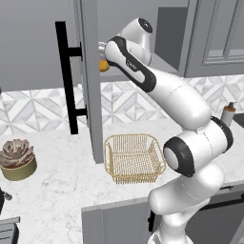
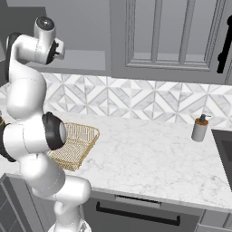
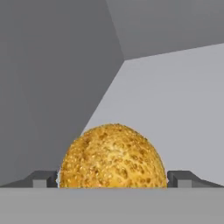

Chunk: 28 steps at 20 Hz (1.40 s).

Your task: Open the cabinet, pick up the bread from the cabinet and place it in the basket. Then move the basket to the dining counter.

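Marble worktop (image 2: pixel 149 154) under patterned tile backsplash (image 2: pixel 136 102) — grey panelled cabinets (image 2: pixel 172 36) above, succulent pot (image 1: pixel 17 159) left.

Glossy white rounded arm segments, black bands at the joints, small dark claw (image 3: pixel 112 180) tips

Kitchen, marble worktop (image 2: pixel 149 154), tile backsplash (image 2: pixel 136 102), wall cabinets (image 2: pixel 172 36)

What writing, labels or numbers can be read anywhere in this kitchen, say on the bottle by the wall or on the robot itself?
None: no readable text in any view.
The soap bottle carries no label.
The cabinet door, the basket, the bread and the potted succulent bear no printed marks.
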Tool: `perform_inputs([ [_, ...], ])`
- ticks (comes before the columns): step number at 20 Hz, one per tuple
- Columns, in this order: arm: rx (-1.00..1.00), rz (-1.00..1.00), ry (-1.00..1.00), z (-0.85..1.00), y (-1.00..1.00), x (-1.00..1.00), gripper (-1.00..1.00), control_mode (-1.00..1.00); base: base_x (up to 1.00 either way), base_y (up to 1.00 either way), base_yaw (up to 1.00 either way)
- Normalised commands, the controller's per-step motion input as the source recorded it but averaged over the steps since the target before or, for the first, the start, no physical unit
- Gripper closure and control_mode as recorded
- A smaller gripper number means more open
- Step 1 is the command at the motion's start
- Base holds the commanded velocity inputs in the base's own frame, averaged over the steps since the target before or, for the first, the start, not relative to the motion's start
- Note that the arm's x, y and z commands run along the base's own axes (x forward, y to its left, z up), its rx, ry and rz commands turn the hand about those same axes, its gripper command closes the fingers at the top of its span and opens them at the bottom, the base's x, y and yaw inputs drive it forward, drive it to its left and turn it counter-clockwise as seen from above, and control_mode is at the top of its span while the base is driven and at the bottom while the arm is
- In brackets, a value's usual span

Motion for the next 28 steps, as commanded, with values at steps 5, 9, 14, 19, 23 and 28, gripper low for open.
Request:
perform_inputs([
  [5,0.00,0.06,0.06,-0.20,0.09,0.26,-1.00,-1.00,0.00,0.00,0.00],
  [9,-0.03,0.06,0.01,-0.41,0.19,0.05,-1.00,-1.00,0.00,0.00,0.00],
  [14,0.00,0.09,0.00,-0.33,0.11,0.04,-1.00,-1.00,0.00,0.00,0.00],
  [19,0.01,0.03,0.00,-0.29,0.19,0.00,1.00,-1.00,0.00,0.00,0.00],
  [23,0.06,0.00,-0.06,-0.46,0.06,0.00,1.00,-1.00,0.00,0.00,0.00],
  [28,0.25,0.00,-0.19,-0.67,-0.02,-0.04,1.00,-1.00,0.00,0.00,0.00],
])
